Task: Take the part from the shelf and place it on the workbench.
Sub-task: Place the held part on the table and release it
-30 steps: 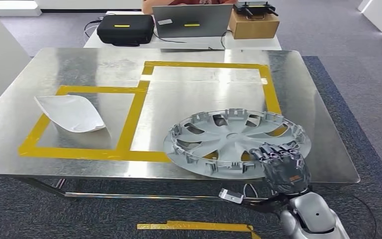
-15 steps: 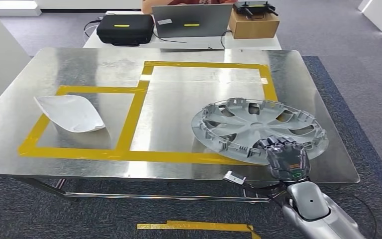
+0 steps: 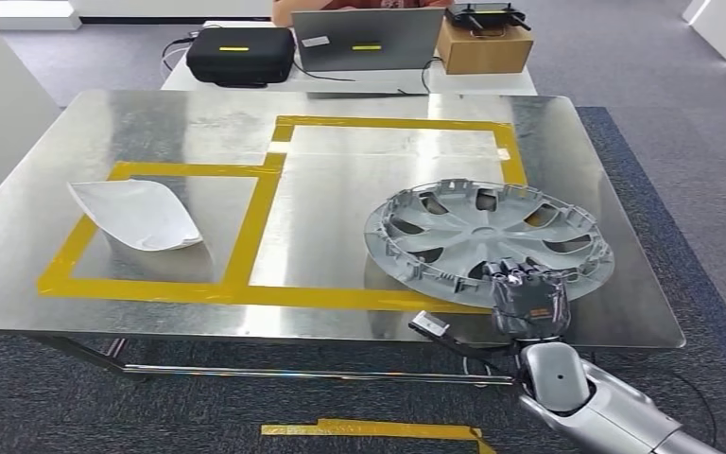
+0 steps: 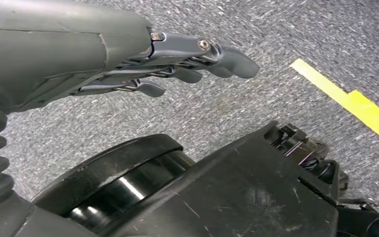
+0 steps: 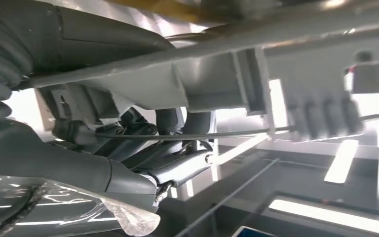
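Head view: hubcap [image 3: 488, 241] in right hand [image 3: 529, 303].

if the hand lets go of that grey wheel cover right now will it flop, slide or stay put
The wheel cover looks like rigid moulded plastic, so probably no flop. It seems tilted, near edge held by the right hand, so it would likely drop flat. The steel table looks slick; it may slide slightly.

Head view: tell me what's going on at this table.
The robot's right hand grips the near rim of a grey hubcap, held inner side up over the right part of the steel workbench, across the near right corner of the larger yellow tape outline. Whether the hubcap is fully resting on the surface is hard to tell. A white curved part lies in the smaller taped square to the left. The left hand hangs over the carpet, holding nothing.
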Available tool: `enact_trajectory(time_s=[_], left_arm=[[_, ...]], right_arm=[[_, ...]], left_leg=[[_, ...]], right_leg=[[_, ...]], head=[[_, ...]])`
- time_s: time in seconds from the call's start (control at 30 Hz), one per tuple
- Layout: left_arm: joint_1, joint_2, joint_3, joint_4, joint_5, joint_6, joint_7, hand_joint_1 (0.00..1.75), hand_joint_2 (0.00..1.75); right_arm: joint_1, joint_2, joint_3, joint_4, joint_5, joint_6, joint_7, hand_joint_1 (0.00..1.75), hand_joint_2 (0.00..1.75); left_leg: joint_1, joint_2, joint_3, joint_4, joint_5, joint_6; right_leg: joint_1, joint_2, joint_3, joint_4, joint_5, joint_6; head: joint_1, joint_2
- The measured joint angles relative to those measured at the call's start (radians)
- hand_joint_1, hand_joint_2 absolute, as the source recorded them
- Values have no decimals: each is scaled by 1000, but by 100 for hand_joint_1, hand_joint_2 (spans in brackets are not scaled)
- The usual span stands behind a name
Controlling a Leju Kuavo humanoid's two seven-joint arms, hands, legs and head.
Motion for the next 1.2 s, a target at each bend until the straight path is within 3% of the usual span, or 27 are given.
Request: enact_trajectory(time_s=[0.1,0.17,0.23,0.3,0.37,0.63,0.93,1.2], left_arm=[[0,1,0,0,0,-5,0,0,175],[0,2,0,0,0,-14,0,0,175],[0,3,0,0,0,-23,1,0,87],[1,3,0,0,1,-20,4,0,0],[1,4,0,0,1,-16,9,0,0],[0,4,0,0,-12,-16,19,0,0],[0,4,0,0,-22,-17,21,0,0],[0,4,0,0,-23,-17,21,0,0]], right_arm=[[-17,-19,44,16,0,0,5,0,175],[-25,-27,63,23,0,0,6,0,175],[-33,-32,80,28,0,0,7,0,175],[-41,-36,94,31,0,0,7,0,87],[-51,-39,105,33,0,0,7,0,0],[-86,-41,147,36,0,0,7,0,0],[-216,-41,246,15,0,0,7,0,0],[-268,-41,288,2,0,0,7,0,0]], left_leg=[[0,0,0,0,0,0],[0,0,0,0,0,0],[0,0,-1,0,0,0],[0,0,-1,0,0,0],[0,0,-1,0,0,0],[0,0,-1,0,0,0],[0,0,-1,0,1,0],[0,0,-1,0,1,0]], right_leg=[[0,0,0,0,0,0],[0,0,-1,0,0,0],[0,0,-1,0,0,0],[0,0,-1,0,0,0],[0,0,-1,0,0,0],[0,0,-1,0,0,0],[0,0,-1,0,0,0],[0,0,-1,0,0,0]], head=[[0,0],[0,0],[0,0],[0,0],[0,0],[0,0],[0,0],[0,0]])
